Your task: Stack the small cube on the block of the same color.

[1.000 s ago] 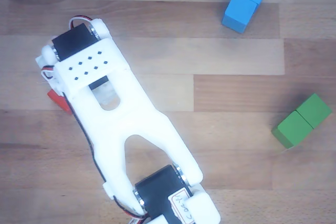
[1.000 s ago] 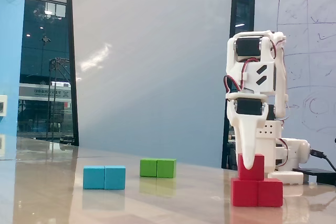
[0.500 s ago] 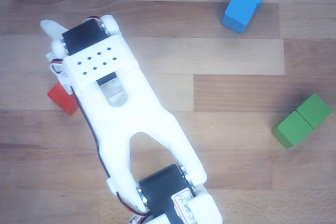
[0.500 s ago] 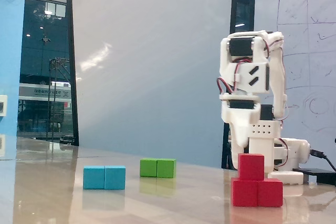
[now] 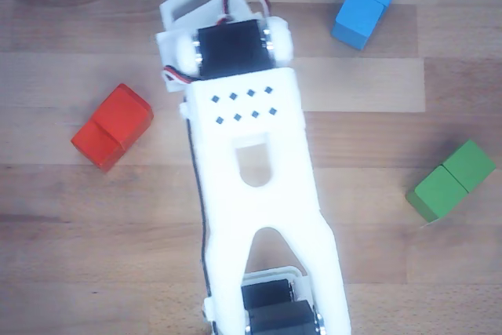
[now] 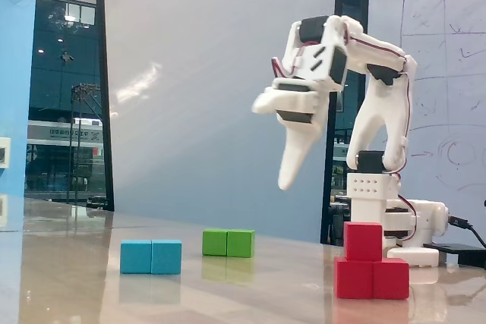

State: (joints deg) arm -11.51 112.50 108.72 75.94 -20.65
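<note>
In the other view, looking down from above, we are seeing the white arm (image 5: 255, 194) lying across the middle of the wooden bench (image 5: 376, 217). The red block (image 5: 100, 145) is resting on the bench to the left of the arm, well apart from it. The small red cube (image 5: 128, 111) is sitting on the block's upper right half, so only one half of the block is showing. A blue block (image 5: 366, 4) is lying at the upper right and a green block (image 5: 452, 180) at the right. The tool is mostly hidden here, and we cannot tell how its jaws stand.

In the fixed view, from the side, the small red cube (image 6: 364, 241) is standing on top of the red block (image 6: 372, 278), a little left of its middle. The tool (image 6: 287, 176) is hanging high above the bench, left of the stack, holding nothing; its jaws are wide open.

We are judging that the stacking is done. The next move calls only for retreating the arm without touching the stack.
</note>
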